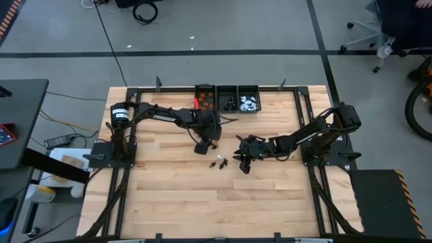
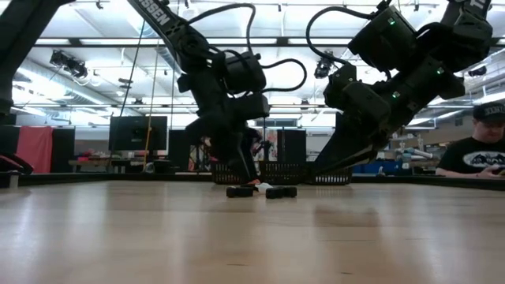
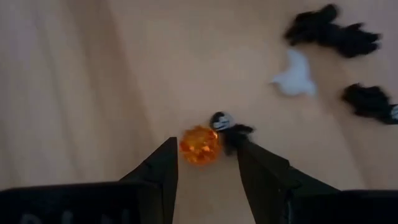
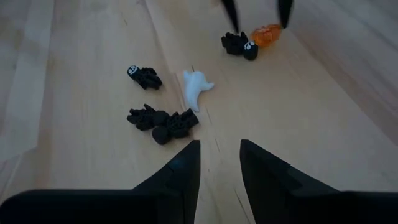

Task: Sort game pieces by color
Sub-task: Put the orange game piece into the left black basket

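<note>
With orange and white pieces already binned, I straddle the orange piece (image 3: 199,145) on the counter (image 1: 175,196) with my released left hand (image 3: 205,163); right hand (image 4: 219,163) waits parted, empty, near black pieces (image 4: 163,121).

Only lettering I can make out is white print on my left arm (image 2: 158,14) in the low view, looks like "SSEN", partly cut off. Nothing else readable.
</note>
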Robot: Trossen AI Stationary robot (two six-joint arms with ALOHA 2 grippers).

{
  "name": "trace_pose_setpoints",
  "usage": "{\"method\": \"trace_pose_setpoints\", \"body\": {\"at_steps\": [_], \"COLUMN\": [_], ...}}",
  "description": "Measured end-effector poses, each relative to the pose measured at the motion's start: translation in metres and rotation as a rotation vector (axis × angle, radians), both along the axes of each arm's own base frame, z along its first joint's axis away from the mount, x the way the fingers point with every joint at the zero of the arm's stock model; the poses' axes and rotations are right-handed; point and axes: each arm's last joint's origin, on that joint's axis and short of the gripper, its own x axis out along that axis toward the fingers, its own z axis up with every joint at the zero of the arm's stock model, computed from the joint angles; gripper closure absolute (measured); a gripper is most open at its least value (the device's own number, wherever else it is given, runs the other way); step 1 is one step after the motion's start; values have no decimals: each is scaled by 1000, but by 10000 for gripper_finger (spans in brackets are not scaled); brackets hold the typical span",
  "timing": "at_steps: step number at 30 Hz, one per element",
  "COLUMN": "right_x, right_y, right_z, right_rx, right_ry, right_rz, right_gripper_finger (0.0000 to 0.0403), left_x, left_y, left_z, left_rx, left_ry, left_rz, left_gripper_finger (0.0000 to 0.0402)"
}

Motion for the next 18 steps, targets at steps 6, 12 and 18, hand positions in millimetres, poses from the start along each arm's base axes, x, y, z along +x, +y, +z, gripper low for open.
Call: {"method": "trace_pose_setpoints", "body": {"at_steps": [6,12,18], "right_x": [0,0,1], "right_y": [0,0,0], "right_z": [0,0,1], "right_rx": [0,0,0], "right_ry": [-3,-5,-11], "right_rz": [0,0,0], "right_gripper_finger": [284,284,284], "left_x": [2,5,6], "left_y": [-10,-9,-8], "left_z": [0,-8,-12], "left_rx": [9,-1,-16], "left_ry": [-7,-5,7], "left_rz": [-51,-52,-41], "left_gripper_finger": [258,258,258]}}
